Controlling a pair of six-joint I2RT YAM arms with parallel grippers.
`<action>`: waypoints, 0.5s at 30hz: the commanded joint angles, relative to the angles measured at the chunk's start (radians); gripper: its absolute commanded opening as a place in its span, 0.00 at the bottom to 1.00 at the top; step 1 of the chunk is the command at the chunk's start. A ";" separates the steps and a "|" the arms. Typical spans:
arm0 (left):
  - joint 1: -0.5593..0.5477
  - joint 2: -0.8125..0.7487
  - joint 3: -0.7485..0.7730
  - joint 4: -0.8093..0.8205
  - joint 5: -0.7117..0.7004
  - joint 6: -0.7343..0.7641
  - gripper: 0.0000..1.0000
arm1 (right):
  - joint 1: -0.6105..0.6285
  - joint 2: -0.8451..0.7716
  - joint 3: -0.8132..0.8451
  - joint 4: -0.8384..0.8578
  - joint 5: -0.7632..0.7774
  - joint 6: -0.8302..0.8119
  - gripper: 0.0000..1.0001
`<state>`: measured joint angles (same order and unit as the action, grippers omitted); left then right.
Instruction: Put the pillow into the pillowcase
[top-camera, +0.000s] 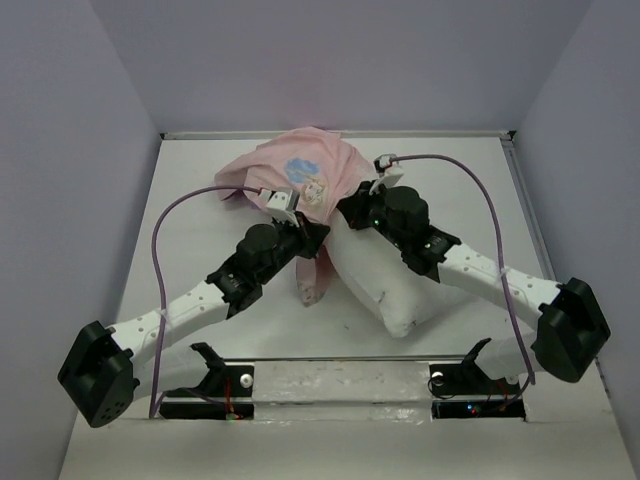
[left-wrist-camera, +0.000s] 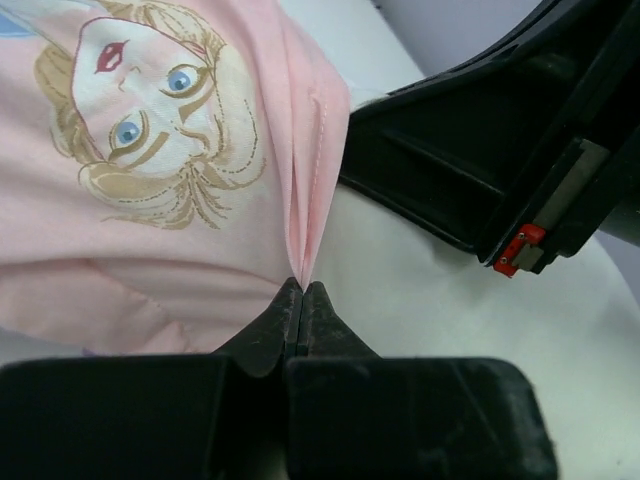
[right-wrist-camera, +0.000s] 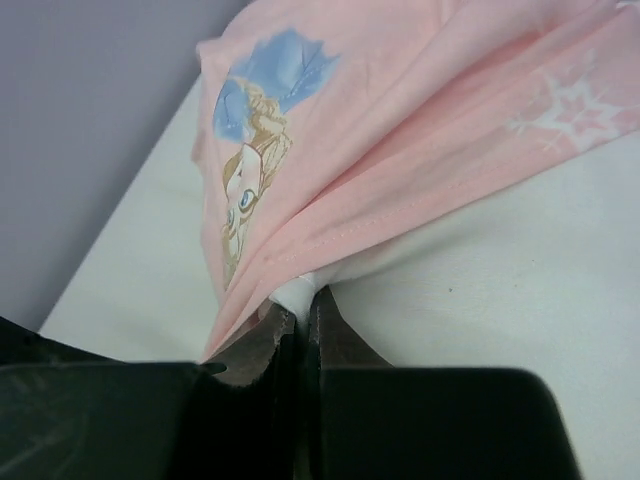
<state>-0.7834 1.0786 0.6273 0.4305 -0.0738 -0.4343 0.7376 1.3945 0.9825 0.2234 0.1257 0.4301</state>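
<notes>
Left gripper (left-wrist-camera: 302, 296) with fingers pressed together on a fold of the pink pillowcase (left-wrist-camera: 170, 240), right gripper (right-wrist-camera: 298, 305) likewise pinched on its stitched hem, a sliver of white at the tips, pillowcase over the far end of the white pillow (top-camera: 390, 285), near end bare, mid-table (top-camera: 190, 230).

Just right of my left pincer (left-wrist-camera: 302, 290), the black body of the right arm (left-wrist-camera: 450, 150) blocks any sideways pass, and folds of the pillowcase (left-wrist-camera: 150, 240) bunch ahead of its tips. To its left I have the pillowcase. The pillow (top-camera: 395, 290) fills the space beneath my right pincer (right-wrist-camera: 298, 302).
</notes>
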 joint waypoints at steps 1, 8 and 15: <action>-0.019 -0.016 0.000 0.148 0.169 -0.081 0.00 | -0.009 -0.112 0.002 0.424 0.137 0.073 0.00; -0.037 -0.020 0.123 0.236 0.345 -0.144 0.00 | 0.009 0.200 0.093 0.329 0.155 0.168 0.00; -0.033 -0.072 0.029 0.254 0.352 -0.192 0.00 | 0.068 0.304 0.130 0.280 0.259 0.245 0.00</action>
<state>-0.7807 1.0813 0.6731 0.4923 0.0715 -0.5350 0.7700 1.6913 1.0649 0.4294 0.2668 0.6113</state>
